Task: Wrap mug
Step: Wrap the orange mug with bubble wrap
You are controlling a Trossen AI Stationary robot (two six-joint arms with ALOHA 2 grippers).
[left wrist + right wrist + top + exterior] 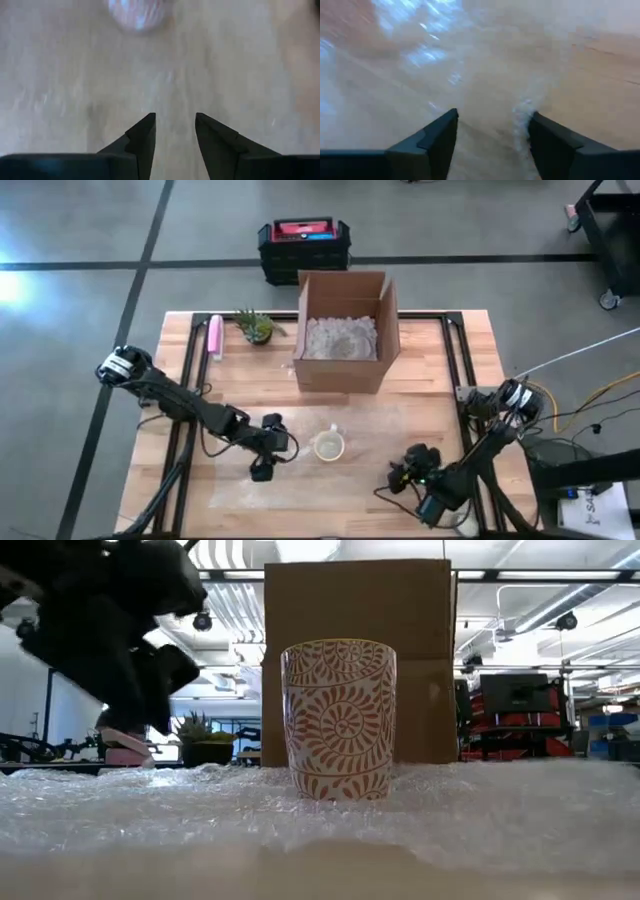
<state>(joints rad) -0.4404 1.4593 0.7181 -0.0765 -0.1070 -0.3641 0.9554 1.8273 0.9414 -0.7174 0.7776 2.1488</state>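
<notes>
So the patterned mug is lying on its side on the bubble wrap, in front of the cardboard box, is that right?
Not quite. The mug stands upright on the bubble wrap, as the low view shows. It is in front of the cardboard box, as you said.

The left pincer (120, 660) hangs dark above the bubble wrap (320, 815). Off to its side, the mug (339, 718) with orange swirls stands upright on the wrap. A cardboard box (358, 610) stands behind the mug.
</notes>
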